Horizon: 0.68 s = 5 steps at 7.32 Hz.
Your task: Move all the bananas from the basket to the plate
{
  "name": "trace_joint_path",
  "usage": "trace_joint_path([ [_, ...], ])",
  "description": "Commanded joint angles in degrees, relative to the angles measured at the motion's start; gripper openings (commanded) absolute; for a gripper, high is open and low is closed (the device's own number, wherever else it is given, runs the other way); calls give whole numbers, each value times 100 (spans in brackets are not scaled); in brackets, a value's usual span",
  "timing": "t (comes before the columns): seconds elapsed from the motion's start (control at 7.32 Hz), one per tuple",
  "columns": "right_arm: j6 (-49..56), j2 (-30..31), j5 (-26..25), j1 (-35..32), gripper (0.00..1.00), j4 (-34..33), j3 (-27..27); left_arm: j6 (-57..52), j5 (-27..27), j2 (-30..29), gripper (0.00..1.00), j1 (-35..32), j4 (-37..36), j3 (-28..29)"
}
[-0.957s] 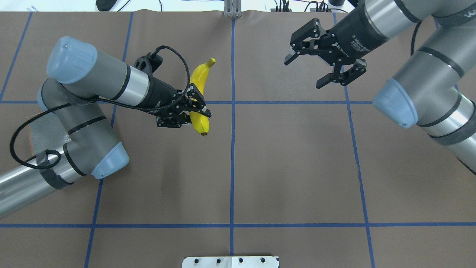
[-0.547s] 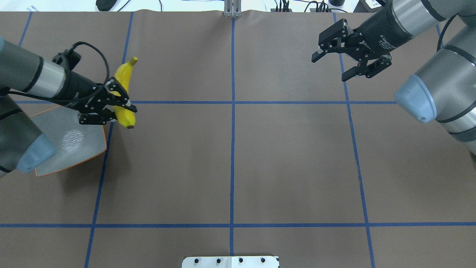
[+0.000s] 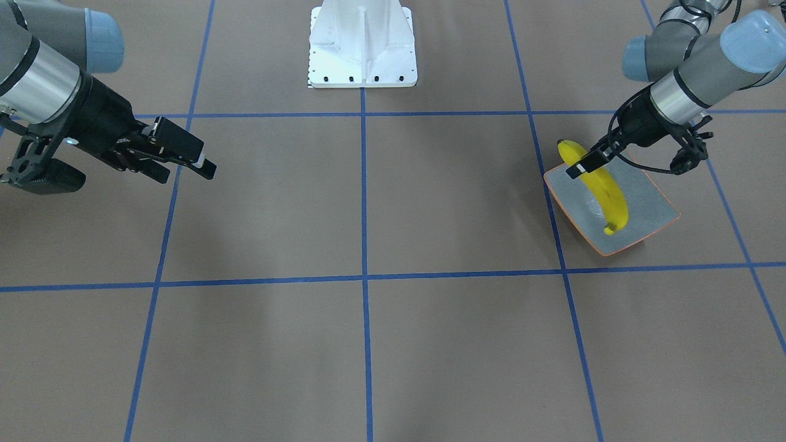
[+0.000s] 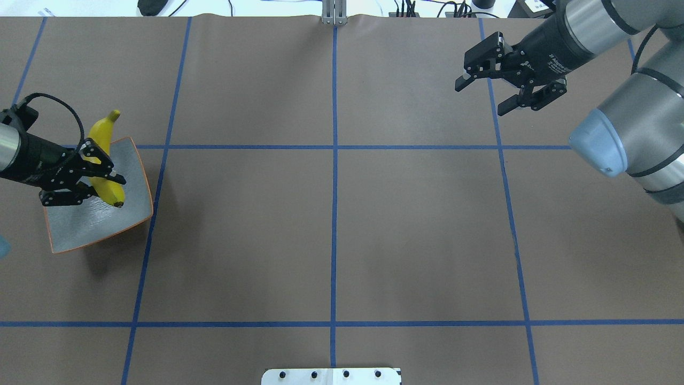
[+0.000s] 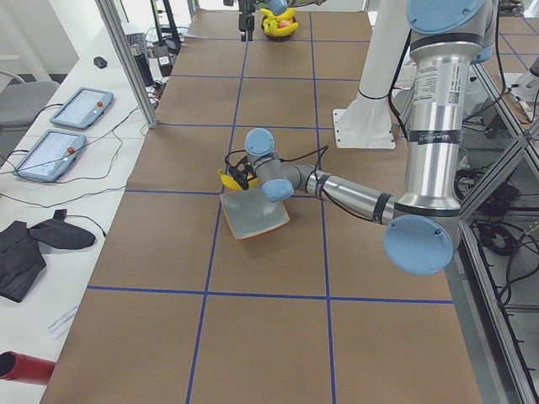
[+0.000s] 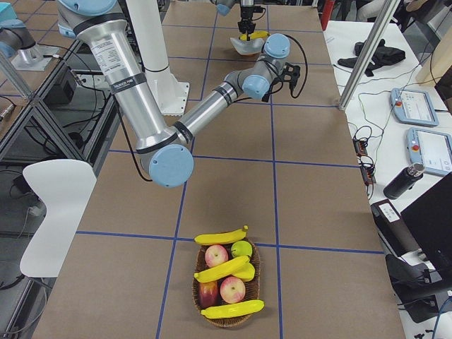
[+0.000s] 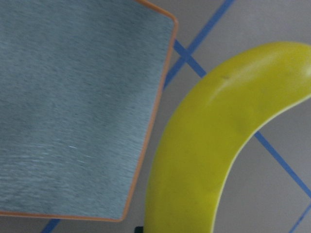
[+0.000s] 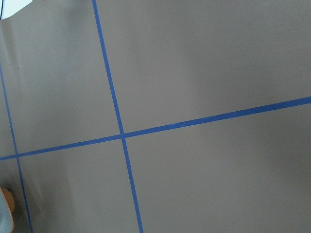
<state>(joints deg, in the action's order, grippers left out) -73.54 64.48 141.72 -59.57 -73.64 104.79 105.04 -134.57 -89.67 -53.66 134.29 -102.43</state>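
the step in hand is the carrying of one banana (image 4: pixel 101 138) to the plate (image 4: pixel 91 227). the left gripper (image 4: pixel 105 187) has its jaws clamped across the middle of this banana and holds it over the far part of the plate, at the table's end on the robot's left. the stem end juts out past the plate's far rim, and the dark tip points in over the grey-blue dish. whether the fruit touches the dish cannot be told from these views.

the next move probably calls for bringing the banana further in over the plate's middle and low enough that it does not bounce or roll. the jaws should then part and lift clear.

the right gripper (image 4: pixel 481 99) hangs over bare table on the robot's right, with its jaws apart and nothing between them. the wicker basket (image 6: pixel 251 289) stands at that end of the table, well apart from the plate. it holds three more bananas (image 6: pixel 222 269) among red apples (image 6: pixel 232 289) and a green fruit (image 6: pixel 241 248), so the task looks to be at an early stage.

the table is covered in brown paper (image 4: pixel 417 230) marked into squares by blue tape lines (image 4: pixel 334 214). the white robot base (image 3: pixel 362 46) stands at the middle of its near edge. side benches along the table carry tablet-like consoles (image 5: pixel 52 154), cables and a dark bundle of cloth (image 5: pixel 34 244). a white chair (image 6: pixel 53 212) stands by the frame.
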Motion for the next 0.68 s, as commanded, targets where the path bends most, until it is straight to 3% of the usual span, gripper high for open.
trace_joint_path([
  [0.0,24,-6,-30,15,100,7,-81,-141,28,248,0,101,1,82],
  [0.41,24,3,-30,24,100,7,-81,-457,28,82,0,207,1,565],
  [0.55,24,3,-30,24,100,7,-81,-467,28,81,7,181,10,575],
])
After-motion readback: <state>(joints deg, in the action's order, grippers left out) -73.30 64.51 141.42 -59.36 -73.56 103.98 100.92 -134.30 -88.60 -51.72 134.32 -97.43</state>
